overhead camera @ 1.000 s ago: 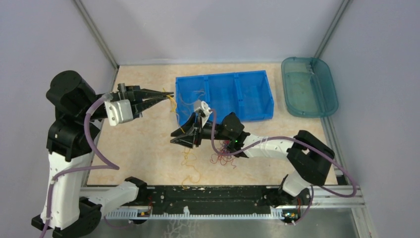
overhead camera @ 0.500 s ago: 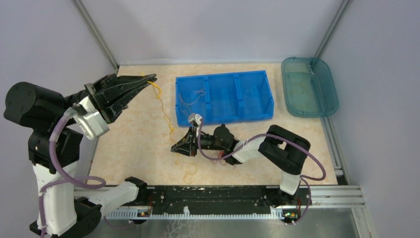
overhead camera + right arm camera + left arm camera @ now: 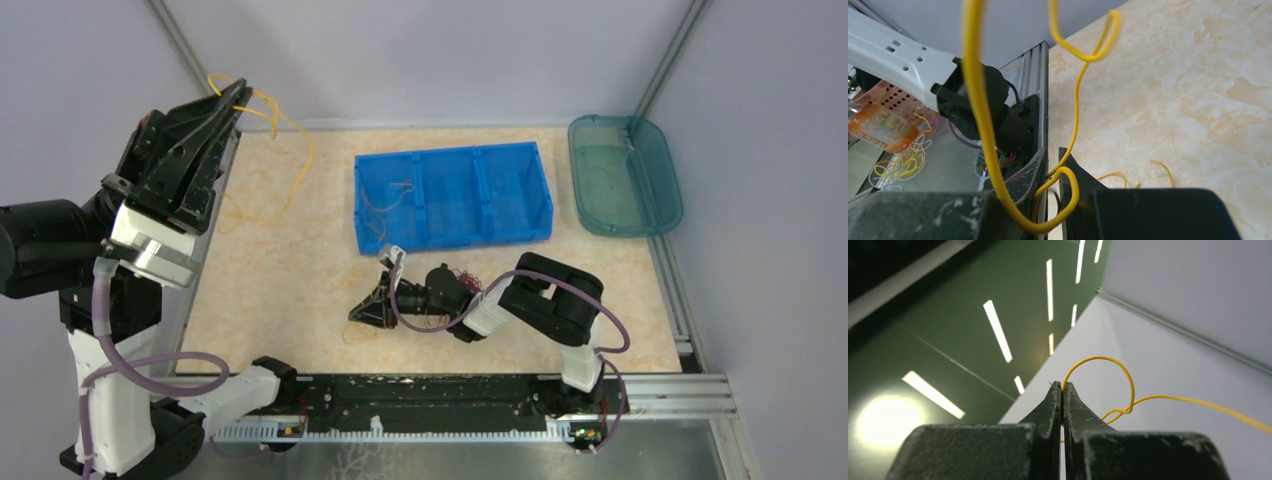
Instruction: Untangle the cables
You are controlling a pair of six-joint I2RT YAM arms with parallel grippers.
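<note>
Top external view: left gripper (image 3: 233,98) high over the far-left corner of the table (image 3: 280,290), close against the back wall, little room beyond. Clamped tight on a yellow cable (image 3: 298,165) that loops out from the tips and hangs down toward the left side of the table. Right gripper (image 3: 355,313) low above the surface at near centre, just on the near side of the blue bin (image 3: 500,238); bare tabletop open to its left. Teal tray (image 3: 625,185) in the far-right corner, well apart. Red cables (image 3: 466,279) beside the right arm's wrist, tiny and half hidden.

Left wrist view: fingertips pressed together on the yellow cable, only wall and ceiling lights behind.

Right wrist view alone: jaws nearly together with a narrow slit, yellow cable threaded through and curling upward; pinched or merely passing, cannot tell. Past the rail (image 3: 1042,100), loose yellow loops (image 3: 903,165) and an orange label (image 3: 880,127), print too blurred to read.
</note>
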